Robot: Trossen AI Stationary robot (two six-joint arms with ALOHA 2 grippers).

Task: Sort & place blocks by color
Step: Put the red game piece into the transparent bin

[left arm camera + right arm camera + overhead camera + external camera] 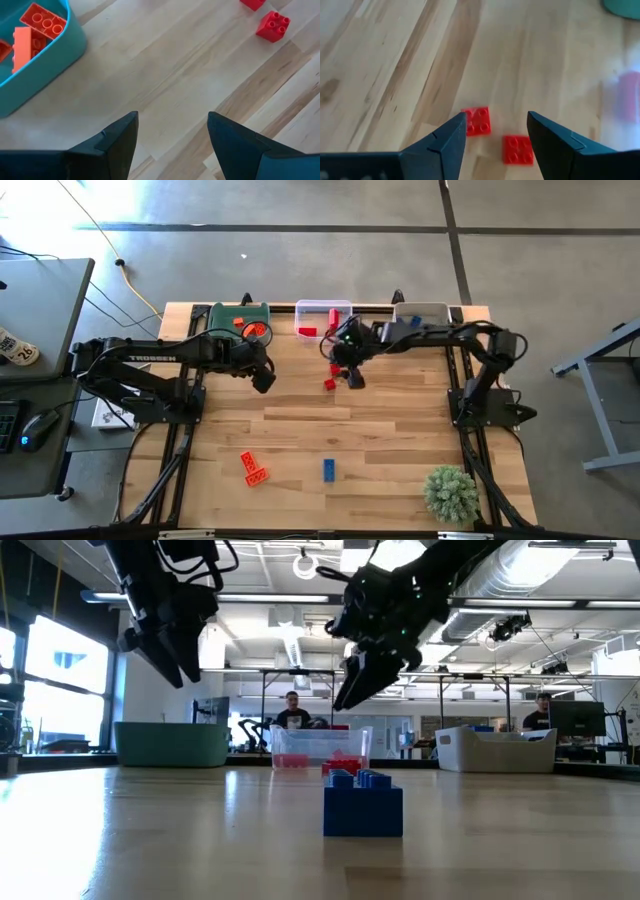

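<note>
Blocks are partly sorted, by the look of it. Orange ones (250, 327) already lie in the green bin (225, 313) at the far edge of the desk (380, 440), and some red ones (308, 332) sit in the clear bin (345, 307) beside it. What the grey bin (430, 309) holds is blue, as seen from above.

Left out on the desk are 2 red blocks (330, 384) near the middle, just in front of the clear bin, plus 2 orange blocks (253, 468) and 1 blue block (328, 469) near the front edge. So I judge at least 5 pieces remain to be placed.

The right hand (352, 375) hangs over the 2 red blocks, fingers spread and holding nothing. The left hand (263, 379) hovers in front of the green bin, also spread and empty.

The right wrist view shows what the high view hides: both red blocks (478, 121) are square, 4-studded, lying just beside each other between that hand's fingers (445, 142), untouched. The left wrist view shows the orange pieces (42, 21) inside the green bin more plainly. The low view shows the blue block (362, 802) close up with both hands well above the desk, and people at work in the room behind; it hints at blue in the grey bin (500, 750) too. A small green plant (450, 492) stands at the front right corner, seen only from above.
</note>
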